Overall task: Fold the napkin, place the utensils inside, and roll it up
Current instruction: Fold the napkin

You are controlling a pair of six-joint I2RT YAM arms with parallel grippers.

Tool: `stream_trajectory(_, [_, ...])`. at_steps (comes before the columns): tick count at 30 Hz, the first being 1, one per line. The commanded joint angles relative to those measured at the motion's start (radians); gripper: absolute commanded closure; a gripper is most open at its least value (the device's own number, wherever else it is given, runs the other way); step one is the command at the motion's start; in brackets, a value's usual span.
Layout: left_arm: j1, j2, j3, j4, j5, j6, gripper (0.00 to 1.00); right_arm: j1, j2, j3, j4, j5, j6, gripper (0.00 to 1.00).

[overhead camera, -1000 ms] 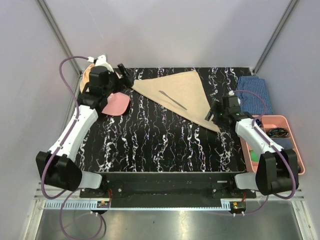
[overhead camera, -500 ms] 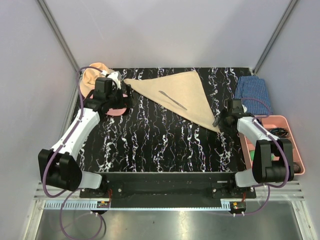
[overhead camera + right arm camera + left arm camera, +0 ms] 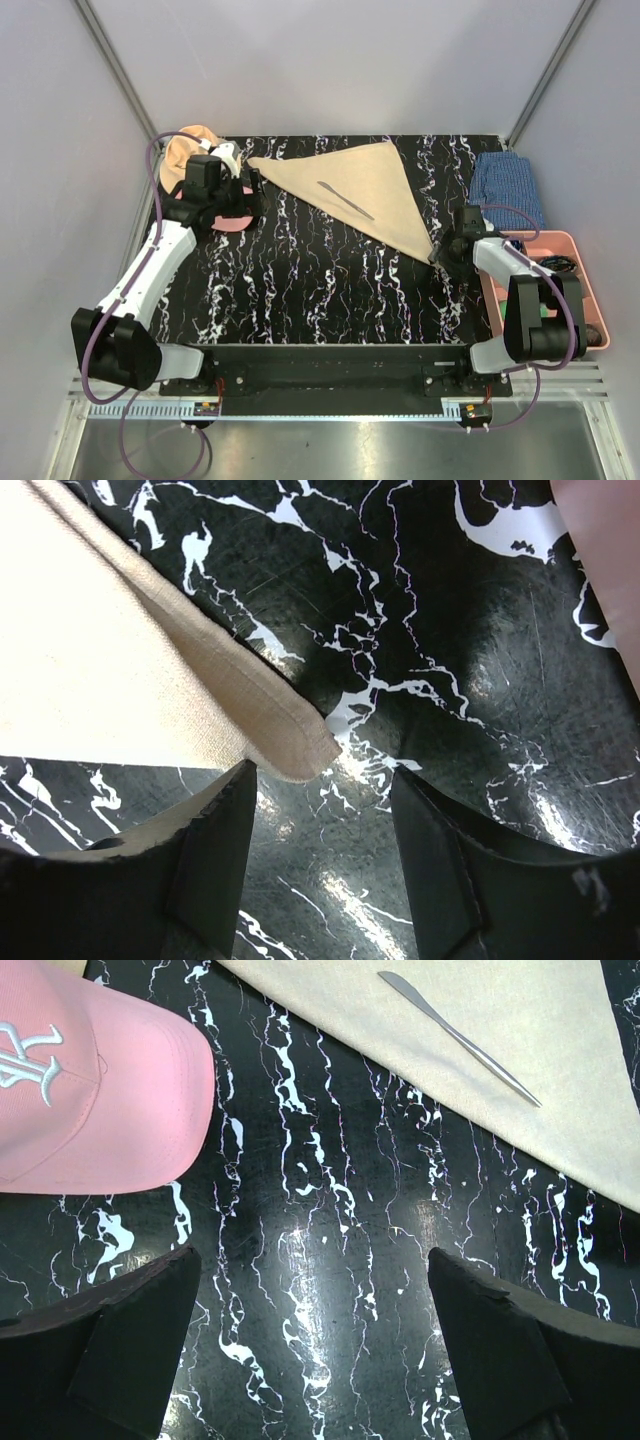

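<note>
jaws on both arms are standing spread, gripping nothing. right gripper [image 3: 320,805] is hovering low over the black marble table [image 3: 480,680], and the folded corner of the napkin [image 3: 120,660] is lying just ahead of the gap between the fingers; cannot tell if it is touching them. left gripper [image 3: 312,1290] is hanging over bare table, with a pink cap [image 3: 90,1090] sitting just ahead and to the left. farther ahead the napkin is lying flat as a triangle, one thin grey utensil [image 3: 460,1035] resting on top of it. off to the right gripper's right a pink tray [image 3: 560,237] is sitting, a blue checked cloth [image 3: 508,188] lying beyond it.
</note>
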State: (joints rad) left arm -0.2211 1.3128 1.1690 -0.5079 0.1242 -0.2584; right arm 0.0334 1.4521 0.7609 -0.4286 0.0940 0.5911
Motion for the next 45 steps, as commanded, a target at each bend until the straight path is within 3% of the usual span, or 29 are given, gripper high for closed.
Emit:
stream_trajectory(1, [0.006, -0.017, 0.006, 0.016, -0.008, 0.013, 0.01, -0.009, 0.024, 0.006, 0.039, 0.026, 0.012, 0.36])
stream_trajectory(9, [0.006, -0.023, 0.006, 0.017, -0.008, 0.013, 0.01, -0.018, 0.059, 0.018, 0.054, 0.019, 0.018, 0.4])
stream_trajectory(26, [0.006, -0.035, 0.006, 0.016, -0.006, 0.013, 0.01, -0.027, 0.165, 0.069, 0.09, -0.028, -0.017, 0.64])
stream_trajectory(35, [0.006, -0.038, 0.008, 0.017, 0.006, 0.01, 0.01, -0.027, 0.096, 0.049, 0.079, -0.053, -0.017, 0.81])
stream_trajectory(45, [0.006, -0.044, 0.009, 0.017, 0.048, -0.004, 0.01, -0.027, -0.064, -0.015, 0.025, -0.063, -0.02, 0.83])
